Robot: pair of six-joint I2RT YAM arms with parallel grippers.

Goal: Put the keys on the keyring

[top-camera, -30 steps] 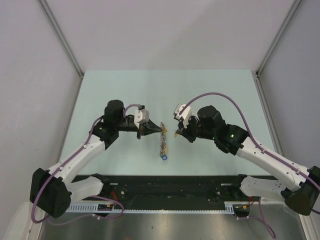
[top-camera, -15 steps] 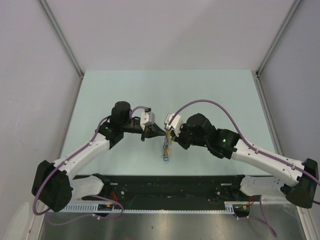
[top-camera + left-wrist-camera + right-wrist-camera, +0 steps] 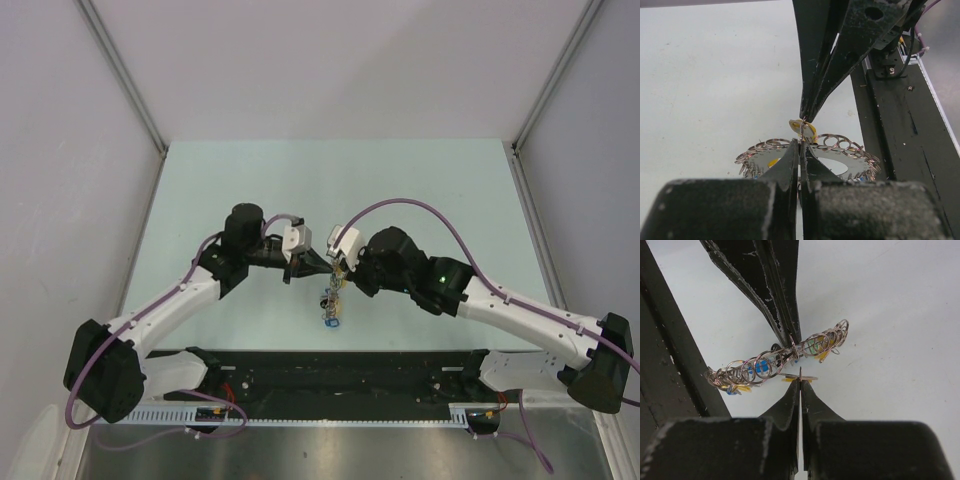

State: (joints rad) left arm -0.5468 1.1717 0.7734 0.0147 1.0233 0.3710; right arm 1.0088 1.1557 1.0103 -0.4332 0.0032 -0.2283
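Left pincer (image 3: 800,152) fully closed, pinching keyring (image 3: 840,150) by rim: steady target over table (image 3: 200,180). Right pincer (image 3: 800,385) closed too, gripping yellow-headed key (image 3: 810,378), its small loop just beside keyring's rim, seemingly lined up for threading on.

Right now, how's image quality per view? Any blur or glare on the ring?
Top external: even soft light, no glare, but the keyring is too small to resolve. Left wrist: keyring and yellow key sharp, bright glints on the loops; left gripper body in the foreground blurred. Right wrist: keyring sharp, right gripper base soft, table washed pale.
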